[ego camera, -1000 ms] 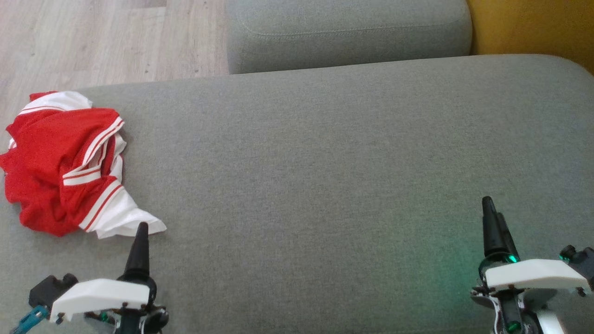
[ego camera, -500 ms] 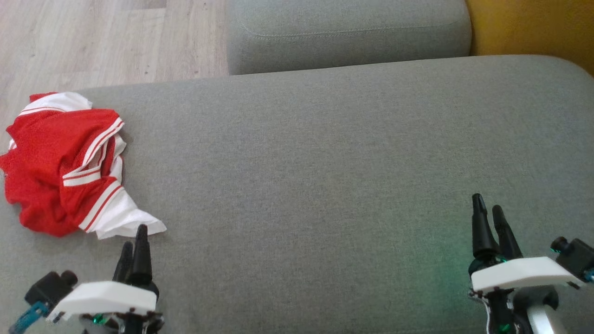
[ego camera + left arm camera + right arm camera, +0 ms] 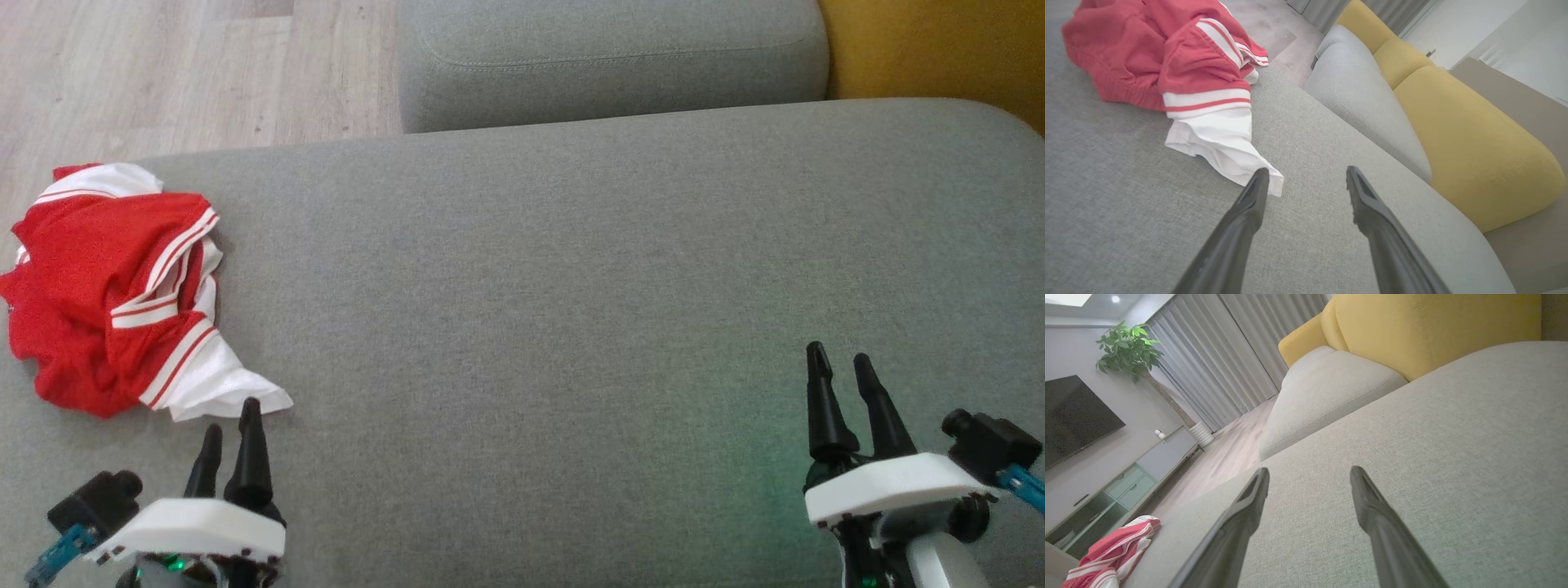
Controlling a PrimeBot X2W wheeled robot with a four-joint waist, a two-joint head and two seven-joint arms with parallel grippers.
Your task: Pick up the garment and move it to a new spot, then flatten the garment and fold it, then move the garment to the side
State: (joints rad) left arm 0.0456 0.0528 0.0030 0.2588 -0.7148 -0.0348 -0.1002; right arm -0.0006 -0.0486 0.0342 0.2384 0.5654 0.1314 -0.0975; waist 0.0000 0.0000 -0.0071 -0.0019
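Grey woven fabric covers the broad seat cushion (image 3: pixel 531 286) I am working over. The garment (image 3: pixel 114 286), red with white stripes and a white panel, lies bunched at the cushion's left end. Its far folds sit close to the rounded far-left corner, where the wooden floor (image 3: pixel 163 65) shows beyond the edge. A white tail of the cloth points toward the near side.

My left gripper (image 3: pixel 231 416) hangs at the near left with its fingers parted and nothing between them. In the left wrist view one fingertip (image 3: pixel 1259 179) lines up with the tip of that white tail; I cannot tell whether it touches.

My right gripper (image 3: pixel 838 354) is at the near right, fingers spread just as wide and empty, over plain fabric and well apart from the garment. Between the two grippers, and from the garment across to the right, runs a wide stretch of open cushion.

The cushion's far edge runs straight from left to right. A second grey cushion (image 3: pixel 612 57) sits just beyond it, with yellow upholstery (image 3: pixel 939 49) at the far right, where the seat's corner rounds off.
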